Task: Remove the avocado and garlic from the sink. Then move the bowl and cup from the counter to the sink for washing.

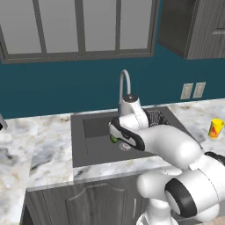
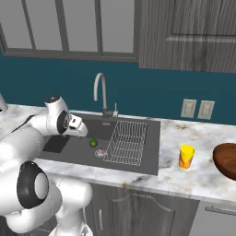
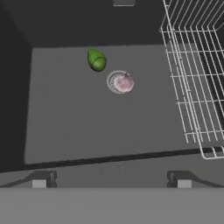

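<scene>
Two foods lie in the sink (image 3: 65, 109) between marble counters (image 2: 184, 177); gripper (image 3: 111, 178) wide, empty.

The arm (image 1: 176, 149) is glossy white, built of rounded, bulbous segments with dark bands at the joints.

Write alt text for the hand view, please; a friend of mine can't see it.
Looking down into a dark-grey sink: a green avocado lies on the floor beside a pale pink garlic bulb sitting on the round drain. A white wire rack fills the right side, and the open gripper shows its two dark fingertips at the bottom.
</scene>
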Controlling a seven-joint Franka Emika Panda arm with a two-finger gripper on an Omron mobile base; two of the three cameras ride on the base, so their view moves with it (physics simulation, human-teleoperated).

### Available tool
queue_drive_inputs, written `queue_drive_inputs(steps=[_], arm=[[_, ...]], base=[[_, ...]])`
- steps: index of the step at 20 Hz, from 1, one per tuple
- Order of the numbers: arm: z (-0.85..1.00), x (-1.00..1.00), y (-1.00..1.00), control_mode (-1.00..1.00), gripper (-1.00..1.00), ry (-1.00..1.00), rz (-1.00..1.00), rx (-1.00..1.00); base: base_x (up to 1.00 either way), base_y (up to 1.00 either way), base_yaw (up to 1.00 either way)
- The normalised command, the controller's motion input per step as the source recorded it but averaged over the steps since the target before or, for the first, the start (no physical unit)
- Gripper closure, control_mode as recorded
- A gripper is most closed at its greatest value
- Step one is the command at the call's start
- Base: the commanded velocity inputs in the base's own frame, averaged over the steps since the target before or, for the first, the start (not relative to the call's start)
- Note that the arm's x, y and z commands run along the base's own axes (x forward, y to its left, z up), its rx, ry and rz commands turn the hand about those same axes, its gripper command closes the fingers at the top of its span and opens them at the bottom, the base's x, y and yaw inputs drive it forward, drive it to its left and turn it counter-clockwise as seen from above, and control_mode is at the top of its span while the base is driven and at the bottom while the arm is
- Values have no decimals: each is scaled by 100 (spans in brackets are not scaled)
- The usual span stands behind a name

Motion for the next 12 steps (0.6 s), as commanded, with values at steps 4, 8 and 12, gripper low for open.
queue_drive_inputs(steps=[4, 8, 12], arm=[[-24, 19, -7, -100, -100, -2, 10, 0], [-24, 21, 0, -100, -100, -1, 10, 0], [-21, 24, 0, -100, -100, -2, 10, 0]], base=[[0, 0, 0], [0, 0, 0], [0, 0, 0]])
